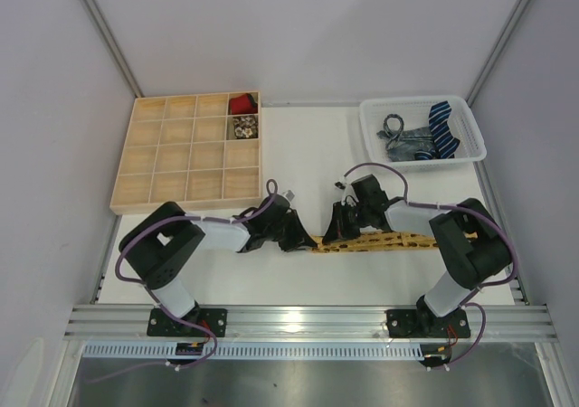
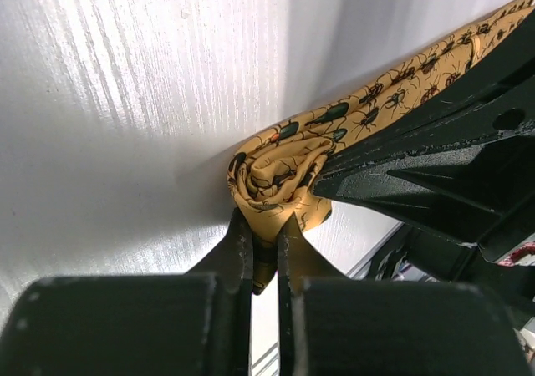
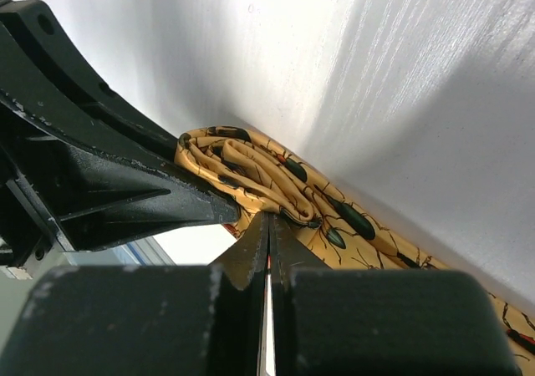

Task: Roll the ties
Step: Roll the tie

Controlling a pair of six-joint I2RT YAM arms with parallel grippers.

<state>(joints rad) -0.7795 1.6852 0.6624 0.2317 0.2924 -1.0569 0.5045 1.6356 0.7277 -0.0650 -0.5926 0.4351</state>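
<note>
Near the middle of the worktop (image 1: 298,154), the mustard tie (image 1: 389,241) lies flat in a long strip that runs to the right and passes under the right arm. Its left end is wound into a small, loose coil. Both wrist views show the cloth closely: a mustard-yellow ground printed with dark beetle-like figures, each with an oval body and thin legs. The coil is wrinkled and uneven, and its layers spiral inward in soft folds.

The left jaws are narrow and clamped on the lower side of the coil, with fabric squeezed between the two tips. The right jaws are drawn almost together with only a sliver of a gap, and their tips nip the tie's edge just beside the coil. The two pairs meet there, nearly touching.

At the far left a wooden tray (image 1: 124,163) holds a red roll (image 1: 241,105) and a grey patterned roll (image 1: 242,127) in adjoining compartments. At the far right a white basket (image 1: 367,128) holds a navy striped tie (image 1: 441,127) and a grey tie (image 1: 403,142), both loose.
</note>
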